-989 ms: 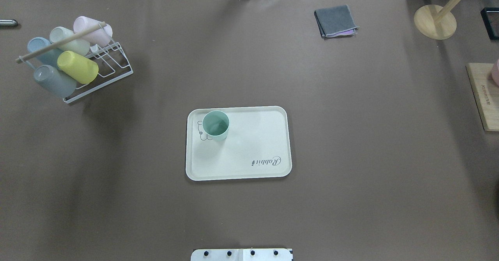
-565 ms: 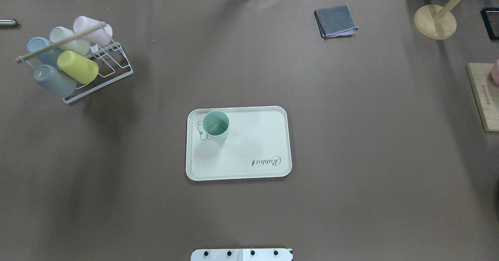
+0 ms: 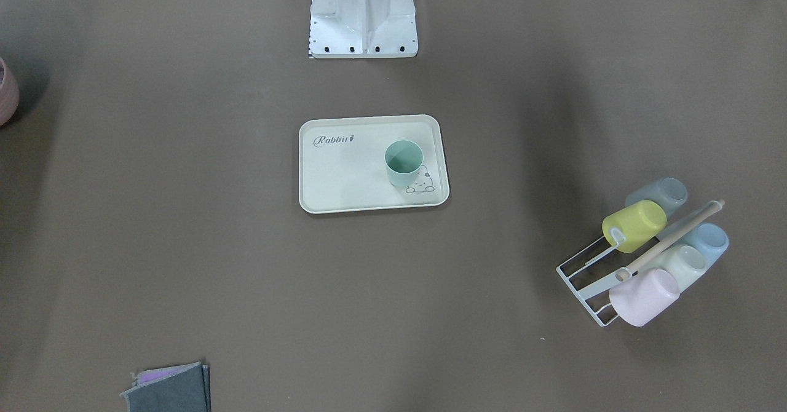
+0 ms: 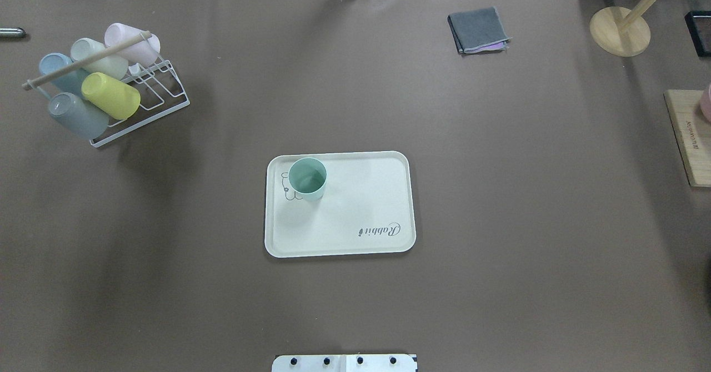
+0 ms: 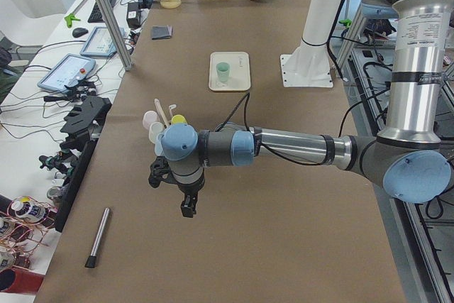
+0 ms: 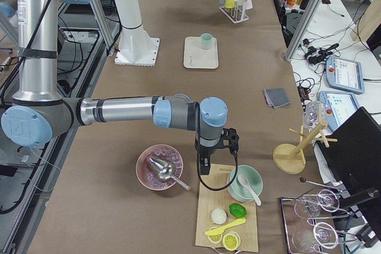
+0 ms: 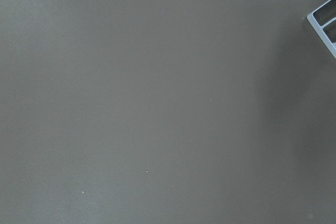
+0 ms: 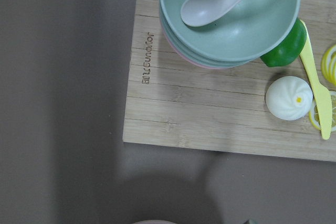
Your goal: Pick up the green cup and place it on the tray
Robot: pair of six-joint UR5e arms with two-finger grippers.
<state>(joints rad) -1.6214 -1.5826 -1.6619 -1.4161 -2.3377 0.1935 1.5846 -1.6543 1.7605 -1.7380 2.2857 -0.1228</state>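
Observation:
The green cup (image 4: 307,178) stands upright on the cream tray (image 4: 355,205), at its left end over the bunny drawing. It also shows in the front-facing view (image 3: 404,162), on the tray (image 3: 344,172). Neither gripper is near it. My left gripper (image 5: 186,204) shows only in the exterior left view, high over bare table beyond the cup rack. My right gripper (image 6: 204,168) shows only in the exterior right view, over the wooden board. I cannot tell whether either is open or shut.
A white wire rack (image 4: 139,91) with several pastel cups lies at the far left. A grey cloth (image 4: 479,29) and a wooden stand (image 4: 619,30) are at the back right. A wooden board (image 8: 210,103) holds stacked bowls (image 8: 231,19) and food.

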